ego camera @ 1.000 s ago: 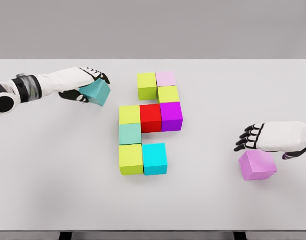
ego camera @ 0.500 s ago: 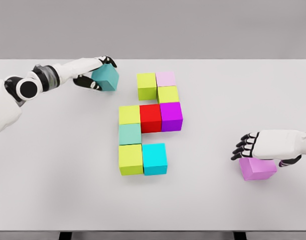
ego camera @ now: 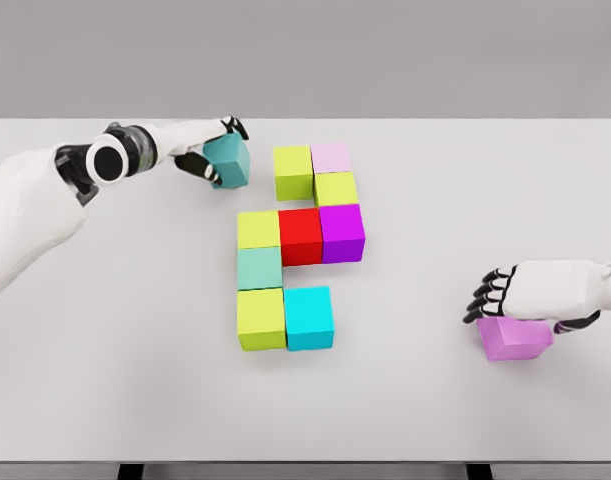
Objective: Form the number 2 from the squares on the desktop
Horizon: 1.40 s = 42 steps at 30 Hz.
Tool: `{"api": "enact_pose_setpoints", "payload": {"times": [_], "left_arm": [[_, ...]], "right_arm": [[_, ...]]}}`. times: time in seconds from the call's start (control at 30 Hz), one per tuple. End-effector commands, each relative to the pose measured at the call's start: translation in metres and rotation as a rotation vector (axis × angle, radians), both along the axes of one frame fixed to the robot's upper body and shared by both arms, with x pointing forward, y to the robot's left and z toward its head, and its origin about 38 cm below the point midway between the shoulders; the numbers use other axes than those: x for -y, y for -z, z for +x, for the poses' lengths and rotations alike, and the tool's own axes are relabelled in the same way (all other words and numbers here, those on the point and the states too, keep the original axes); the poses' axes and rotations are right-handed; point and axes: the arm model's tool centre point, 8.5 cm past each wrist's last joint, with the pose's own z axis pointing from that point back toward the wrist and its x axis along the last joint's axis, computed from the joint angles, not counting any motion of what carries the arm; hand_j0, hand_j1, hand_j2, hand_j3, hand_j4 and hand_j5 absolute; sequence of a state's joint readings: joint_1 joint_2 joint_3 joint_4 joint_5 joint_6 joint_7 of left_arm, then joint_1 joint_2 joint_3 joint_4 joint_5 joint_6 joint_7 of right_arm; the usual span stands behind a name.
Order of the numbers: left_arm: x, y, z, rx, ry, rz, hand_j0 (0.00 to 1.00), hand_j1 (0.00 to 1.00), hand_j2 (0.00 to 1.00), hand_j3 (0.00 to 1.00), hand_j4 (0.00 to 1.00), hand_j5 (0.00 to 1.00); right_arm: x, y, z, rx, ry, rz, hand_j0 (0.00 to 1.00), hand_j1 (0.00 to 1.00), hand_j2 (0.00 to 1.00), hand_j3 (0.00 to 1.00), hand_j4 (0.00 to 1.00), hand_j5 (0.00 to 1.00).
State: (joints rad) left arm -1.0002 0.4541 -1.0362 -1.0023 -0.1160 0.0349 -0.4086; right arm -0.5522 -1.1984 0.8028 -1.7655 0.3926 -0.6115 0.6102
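Squares, rendered as small coloured cubes, were laid out near the middle of the white table (ego camera: 105,380), where a partial figure was formed. Two cubes made the top row, a lime cube (ego camera: 293,172) and a pale pink cube (ego camera: 332,157). A second lime cube (ego camera: 336,188) sat below the pink one, and a three-cube middle row ended in a purple cube (ego camera: 342,232), with a red cube (ego camera: 300,236) at its centre. A mint cube (ego camera: 259,267) led down the left side to a bottom row ending in a cyan cube (ego camera: 309,317).

A teal cube (ego camera: 228,160) was gripped in the left hand (ego camera: 207,150), fingers curled over its top and near face, just left of the top row and apart from it. A place at the left end of that row seemed intended. A violet cube (ego camera: 515,337) lay well apart at the right, with the right hand (ego camera: 530,292) lowered over its top; whether it was gripped could not be told.

The cubes were judged rigid, light and smooth-faced, unlikely to deform but liable to slip or twist if pinched at a corner. Hold was best taken on two opposite flat faces, and neighbouring cubes could easily be nudged out of line when one was set down
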Motion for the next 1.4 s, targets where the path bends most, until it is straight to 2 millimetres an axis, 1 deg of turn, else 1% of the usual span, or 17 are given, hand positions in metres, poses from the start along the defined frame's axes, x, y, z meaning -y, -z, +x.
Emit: {"api": "enact_pose_setpoints", "payload": {"times": [0.0, 0.13, 0.2, 0.37, 0.5, 0.6, 0.7, 0.77, 0.8, 0.87, 0.97, 1.0, 1.03, 1.1, 1.2, 1.33, 1.37], "left_arm": [[0.014, -0.004, -0.006, -0.030, 0.008, 0.029, 0.36, 0.36, 0.36, 0.36, 0.36, 0.36], [0.014, -0.005, -0.005, -0.029, 0.003, 0.040, 0.36, 0.36, 0.36, 0.36, 0.36, 0.36], [0.016, -0.006, -0.004, -0.034, -0.016, 0.041, 0.36, 0.36, 0.36, 0.36, 0.36, 0.36], [0.022, -0.004, -0.007, -0.070, 0.005, 0.049, 0.37, 0.37, 0.37, 0.37, 0.37, 0.37], [0.031, -0.009, -0.008, -0.077, 0.029, 0.046, 0.38, 0.38, 0.38, 0.38, 0.38, 0.38], [0.033, -0.010, -0.007, -0.075, 0.031, 0.040, 0.40, 0.40, 0.40, 0.40, 0.40, 0.40], [0.034, -0.010, -0.007, -0.076, 0.033, 0.036, 0.42, 0.42, 0.42, 0.42, 0.42, 0.42], [0.034, -0.010, -0.007, -0.076, 0.033, 0.036, 0.48, 0.48, 0.48, 0.48, 0.48, 0.48], [0.034, -0.010, -0.007, -0.075, 0.033, 0.037, 0.53, 0.53, 0.53, 0.53, 0.53, 0.53], [0.034, -0.011, -0.007, -0.073, 0.032, 0.036, 0.57, 0.57, 0.57, 0.57, 0.57, 0.57], [0.035, -0.011, -0.007, -0.073, 0.032, 0.032, 0.64, 0.64, 0.64, 0.64, 0.64, 0.64], [0.040, -0.011, -0.007, -0.073, 0.038, 0.028, 0.68, 0.68, 0.68, 0.68, 0.68, 0.68], [0.040, -0.011, -0.007, -0.073, 0.036, 0.026, 0.70, 0.70, 0.70, 0.70, 0.70, 0.70], [0.041, -0.011, -0.006, -0.073, 0.029, 0.023, 0.78, 0.78, 0.78, 0.78, 0.78, 0.78], [0.042, -0.011, -0.006, -0.073, 0.029, 0.018, 0.79, 0.79, 0.79, 0.79, 0.79, 0.79], [0.041, -0.011, -0.006, -0.072, 0.029, 0.019, 0.82, 0.82, 0.82, 0.82, 0.82, 0.82], [0.042, -0.011, -0.006, -0.073, 0.029, 0.018, 0.87, 0.87, 0.87, 0.87, 0.87, 0.87]], "right_arm": [[0.000, 0.000, 0.000, -0.002, 0.001, -0.001, 0.98, 0.98, 0.98, 0.98, 0.98, 0.98], [0.000, 0.000, 0.000, 0.000, 0.001, -0.001, 0.88, 0.88, 0.88, 0.88, 0.88, 0.88], [0.000, 0.000, 0.000, 0.000, 0.001, -0.001, 0.76, 0.76, 0.76, 0.76, 0.76, 0.76], [0.000, -0.001, 0.000, 0.001, 0.001, 0.001, 0.75, 0.75, 0.75, 0.75, 0.75, 0.75], [0.001, -0.002, 0.001, 0.004, 0.004, 0.003, 0.76, 0.76, 0.76, 0.76, 0.76, 0.76], [0.001, -0.004, 0.002, 0.008, 0.007, 0.009, 0.76, 0.76, 0.76, 0.76, 0.76, 0.76], [-0.002, -0.013, 0.006, 0.017, 0.017, 0.053, 0.75, 0.75, 0.75, 0.75, 0.75, 0.75], [-0.002, -0.016, 0.007, 0.018, 0.023, 0.070, 0.75, 0.75, 0.75, 0.75, 0.75, 0.75], [-0.002, -0.016, 0.007, 0.018, 0.022, 0.071, 0.71, 0.71, 0.71, 0.71, 0.71, 0.71], [-0.005, -0.015, 0.008, 0.016, 0.020, 0.079, 0.66, 0.66, 0.66, 0.66, 0.66, 0.66], [-0.009, -0.014, 0.011, 0.009, 0.026, 0.116, 0.65, 0.65, 0.65, 0.65, 0.65, 0.65], [-0.010, -0.016, 0.013, 0.013, 0.030, 0.129, 0.65, 0.65, 0.65, 0.65, 0.65, 0.65], [-0.010, -0.016, 0.014, 0.015, 0.030, 0.135, 0.65, 0.65, 0.65, 0.65, 0.65, 0.65], [-0.011, -0.015, 0.018, 0.009, 0.044, 0.165, 0.66, 0.66, 0.66, 0.66, 0.66, 0.66], [-0.007, -0.018, 0.025, 0.012, 0.075, 0.197, 0.67, 0.67, 0.67, 0.67, 0.67, 0.67], [-0.019, -0.014, 0.027, 0.006, 0.058, 0.230, 0.69, 0.69, 0.69, 0.69, 0.69, 0.69], [-0.021, -0.013, 0.027, 0.005, 0.054, 0.236, 0.71, 0.71, 0.71, 0.71, 0.71, 0.71]]}}
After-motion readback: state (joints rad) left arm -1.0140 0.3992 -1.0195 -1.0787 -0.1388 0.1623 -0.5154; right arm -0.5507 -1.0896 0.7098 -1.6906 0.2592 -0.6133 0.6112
